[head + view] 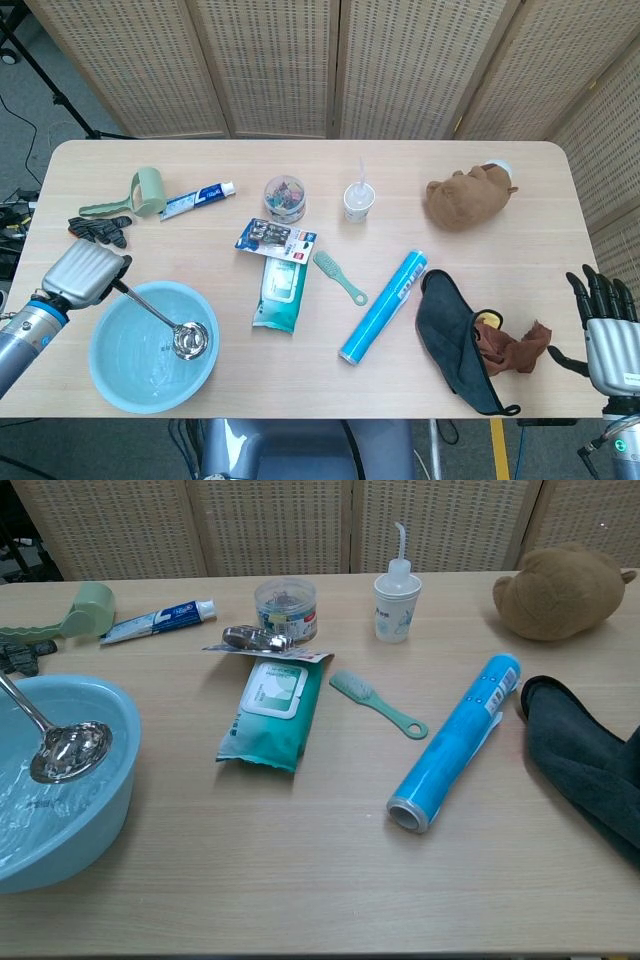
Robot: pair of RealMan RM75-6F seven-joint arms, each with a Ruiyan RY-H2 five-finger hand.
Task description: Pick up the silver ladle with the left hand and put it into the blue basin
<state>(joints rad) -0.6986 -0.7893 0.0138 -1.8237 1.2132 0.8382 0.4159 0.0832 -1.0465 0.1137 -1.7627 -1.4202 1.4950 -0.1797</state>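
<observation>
Both hands show only from the head: the left hand (83, 270), at the desk's (330, 380) left edge, grips the silver ladle (165, 320) by its handle, bowl inside the blue basin (120, 375). Both views show that bowl tilted against the basin's right inner wall. Off the desk's right edge, the right hand (603, 335) hangs with fingers spread, holding nothing. Bare desk lies between basin and wipes pack (278, 291).
</observation>
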